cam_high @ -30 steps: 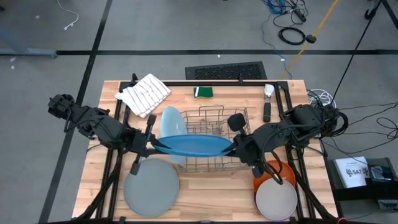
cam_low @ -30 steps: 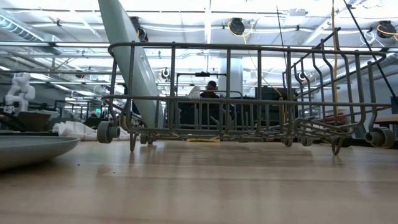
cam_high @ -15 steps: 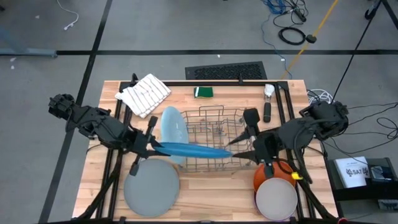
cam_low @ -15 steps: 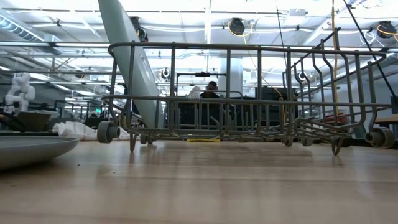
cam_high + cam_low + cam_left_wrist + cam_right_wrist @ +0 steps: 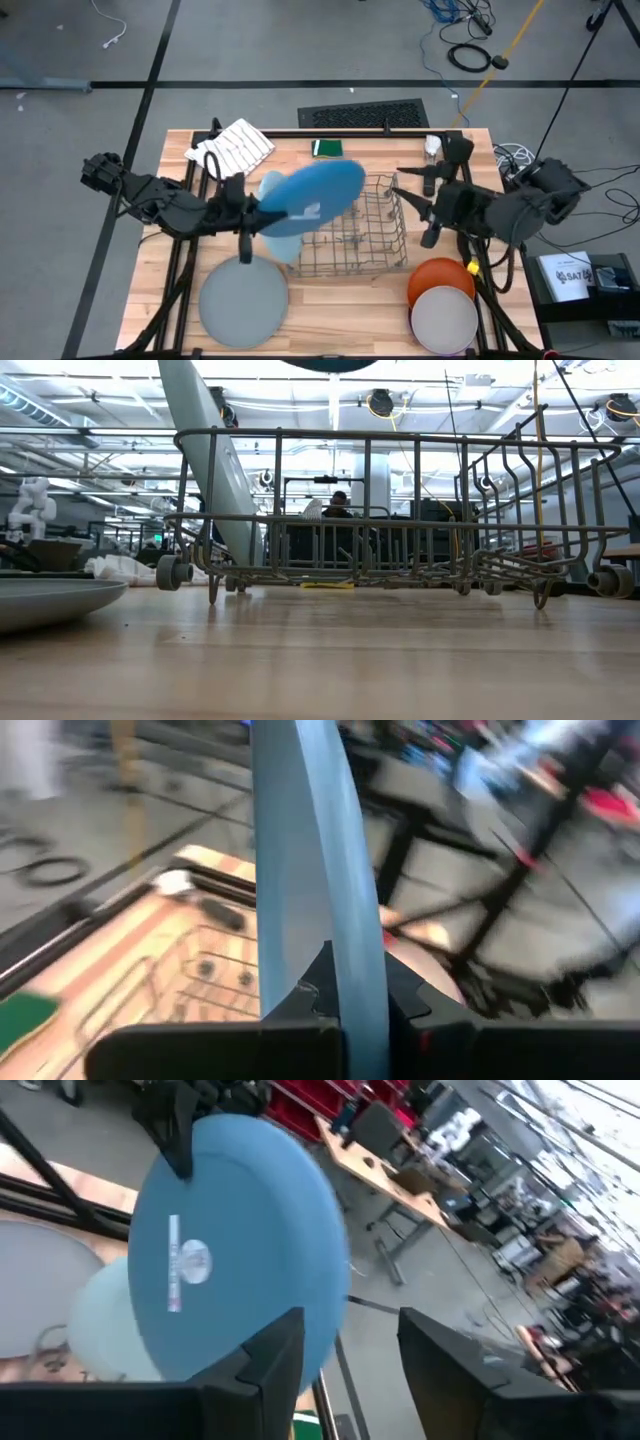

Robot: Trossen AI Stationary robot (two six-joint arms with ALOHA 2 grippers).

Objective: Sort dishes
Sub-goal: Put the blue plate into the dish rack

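My left gripper point(image 5: 243, 215) is shut on a darker blue plate point(image 5: 312, 196), held above the left end of the wire rack point(image 5: 365, 235); the right wrist view shows its labelled face point(image 5: 240, 1240). My right gripper point(image 5: 414, 210) stands open to the right of the rack, apart from that plate, nothing between its fingers point(image 5: 350, 1370). A light blue plate point(image 5: 210, 460) stands on its edge in the rack's left end, leaning on the wires. A grey plate point(image 5: 243, 308) lies flat at the front left. An off-white plate point(image 5: 446, 322) partly covers an orange plate point(image 5: 440, 276) at the front right. My left gripper pinches the darker blue plate's rim point(image 5: 345, 985) between its two fingers, at the plate's left end. The fingers come about level from the table's left. The plate is lifted clear above the rack, tilted, its labelled face turned up and toward the right arm.
A white striped cloth point(image 5: 232, 150) lies at the far left, a green sponge point(image 5: 325, 148) at the far middle and a brush point(image 5: 431, 165) at the far right. Bare wood lies between the grey plate and the orange one, along the near edge.
My right gripper has opened, let go of the darker blue plate's right end and drawn back up toward the table's far right. My left gripper has rolled, turning the plate from nearly edge-on in the high view to showing its broad labelled face.
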